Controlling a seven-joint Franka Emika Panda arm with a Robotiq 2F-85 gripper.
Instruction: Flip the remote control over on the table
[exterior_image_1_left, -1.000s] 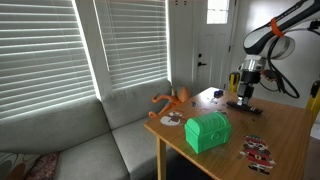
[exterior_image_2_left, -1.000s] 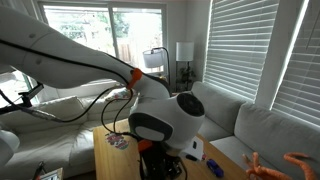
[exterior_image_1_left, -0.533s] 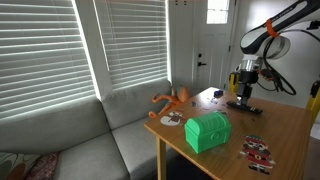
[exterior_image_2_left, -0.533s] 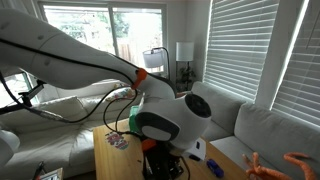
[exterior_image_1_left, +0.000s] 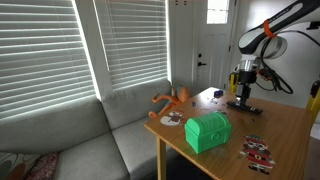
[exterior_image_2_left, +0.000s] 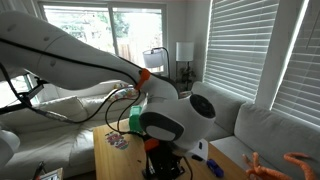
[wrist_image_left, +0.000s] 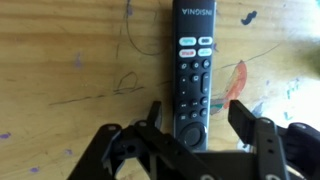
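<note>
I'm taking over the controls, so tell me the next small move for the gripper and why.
Probably ease down and close the gripper across the remote control. In the wrist view it lies buttons-up on the table, its near end between the open jaws, not yet pinched. The height above it is unclear.

I'm seeing the remote control (wrist_image_left: 194, 70) lying flat on the desk (wrist_image_left: 70, 60), a slim black bar with its button side facing up. It is running lengthwise away from my wrist camera, resting on light-brown wood that is showing pen scribbles.
</note>
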